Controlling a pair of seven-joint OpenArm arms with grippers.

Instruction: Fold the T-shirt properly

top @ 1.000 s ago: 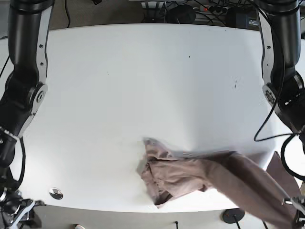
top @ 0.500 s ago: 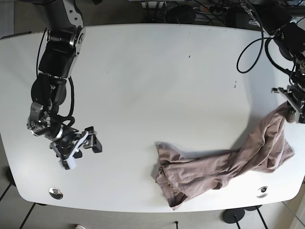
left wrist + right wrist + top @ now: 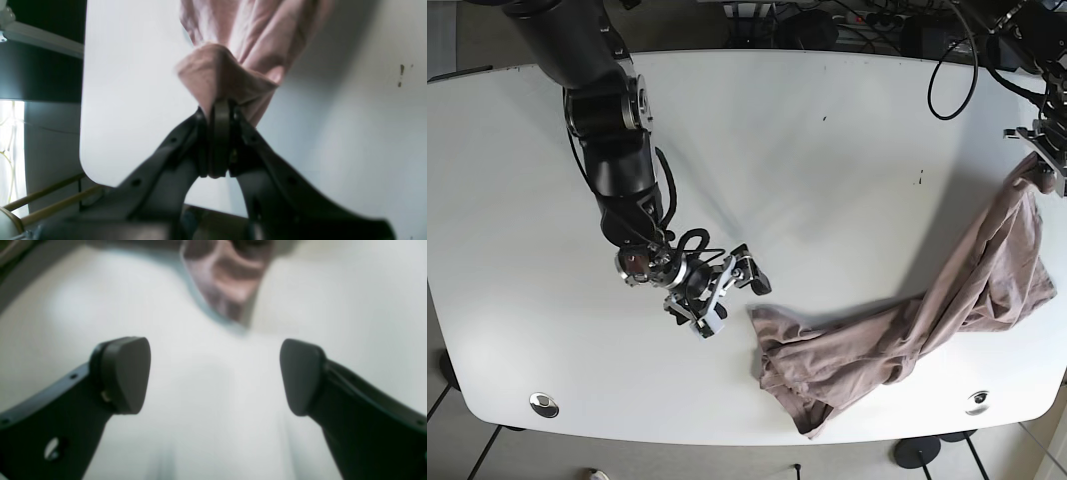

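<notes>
Pink shirt (image 3: pixel 897 335): lay crumpled on the white table (image 3: pixel 807 180) near the front edge, one end stretched up toward the far right edge.
Left gripper (image 3: pixel 218 110): jaws were clamped on a bunched fold of the shirt, lifting it off the table.
Right gripper (image 3: pixel 733 292): fingers (image 3: pixel 123 373) were spread wide and held nothing; it hovered low over the table, just beside the shirt's near-left end.
Table marks: small dark specks (image 3: pixel 401 73) showed on the surface.
</notes>
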